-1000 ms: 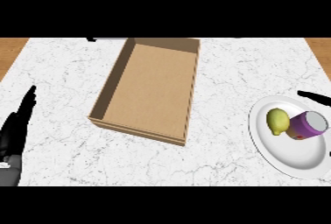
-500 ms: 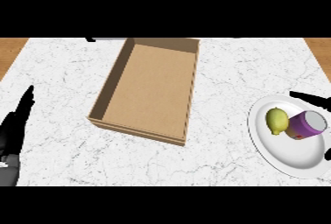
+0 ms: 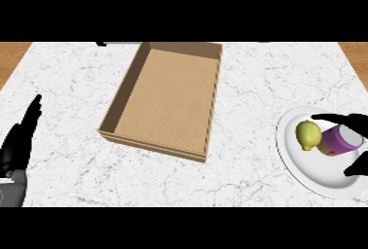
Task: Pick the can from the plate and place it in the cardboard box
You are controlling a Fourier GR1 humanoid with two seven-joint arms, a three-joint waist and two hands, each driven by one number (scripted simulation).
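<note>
While the cardboard box (image 3: 164,99) lies open-topped on the white marbled table (image 3: 244,73), far and left of centre, nothing shows inside it but its brown floor. At the near right sits a white plate (image 3: 316,172), holding two things side by side: a yellow-green lemon (image 3: 307,135) on the left and the purple can (image 3: 338,141) just to its right, lying tilted with its pale lid turned up and to the right. Black fingers of the right hand (image 3: 343,118) arc over the can's far side, with another black part at the plate's right rim near the can; the can rests on the plate, not yet enclosed. At the left edge, the left hand (image 3: 18,143) rests with fingers straight, pointing away.
</note>
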